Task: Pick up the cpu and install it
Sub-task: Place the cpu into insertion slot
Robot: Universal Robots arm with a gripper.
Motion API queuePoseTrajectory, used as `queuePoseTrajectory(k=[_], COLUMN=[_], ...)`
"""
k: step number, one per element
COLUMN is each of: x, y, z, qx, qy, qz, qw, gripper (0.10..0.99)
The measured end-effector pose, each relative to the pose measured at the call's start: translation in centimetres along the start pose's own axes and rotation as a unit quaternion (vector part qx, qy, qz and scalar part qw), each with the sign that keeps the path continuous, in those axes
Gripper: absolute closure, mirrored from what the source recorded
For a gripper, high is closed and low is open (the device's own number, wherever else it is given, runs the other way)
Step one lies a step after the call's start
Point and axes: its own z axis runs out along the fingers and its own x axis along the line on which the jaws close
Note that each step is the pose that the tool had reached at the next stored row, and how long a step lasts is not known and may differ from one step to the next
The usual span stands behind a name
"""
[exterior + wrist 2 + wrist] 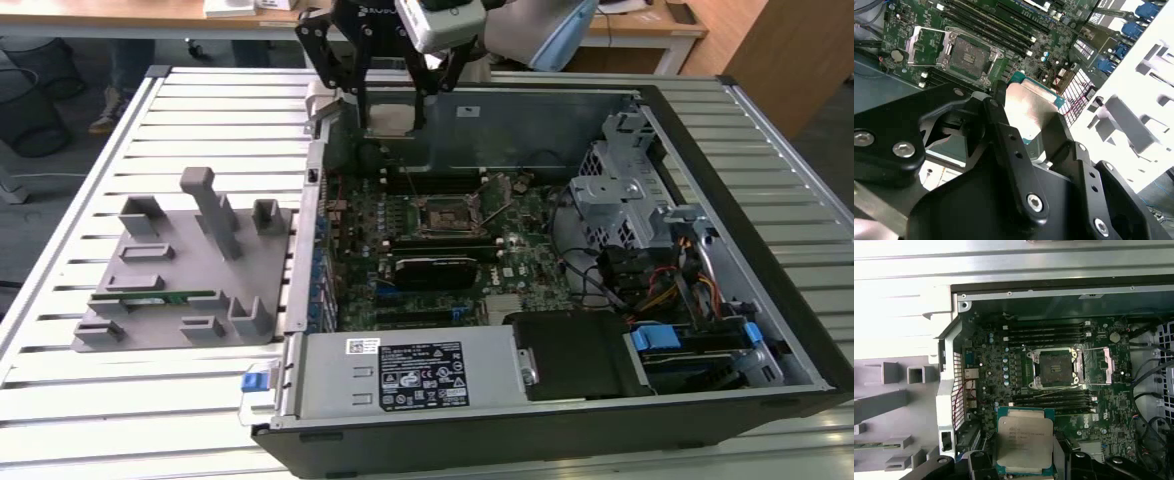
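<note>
Above the far edge of the open computer case, the gripper hangs with the cpu clamped between its two black fingers. The fingers are closed in on opposite edges of the chip, which is clear of the board and touches nothing else. In both wrist views the cpu shows its silvery top, framed by a thin green rim. It is held roughly flat over the motherboard.

The socket sits near the middle of the board, well apart from the chip. The first wrist view shows the socket with its metal cover plate flipped open to one side, and long dark memory slots run along two sides of it. The second wrist view shows the same socket beyond the fingers.

The case lies on its side on a slatted metal table. A power supply is at its near end and a metal drive cage is toward the exterior view's right. On the exterior view's left, just beside the case, a grey fixture tray rests on the table. A green memory stick lies in one of its slots.
</note>
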Motion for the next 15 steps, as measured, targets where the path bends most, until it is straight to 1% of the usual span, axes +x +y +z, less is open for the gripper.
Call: queuePoseTrajectory(k=[13,15], x=[0.00,0.00], y=[0.00,0.00], z=[0.00,0.01], qx=[0.0000,0.0001], qy=[0.0000,-0.0003], qz=[0.000,0.006], qw=[1.0000,1.0000], gripper=[0.553,0.553])
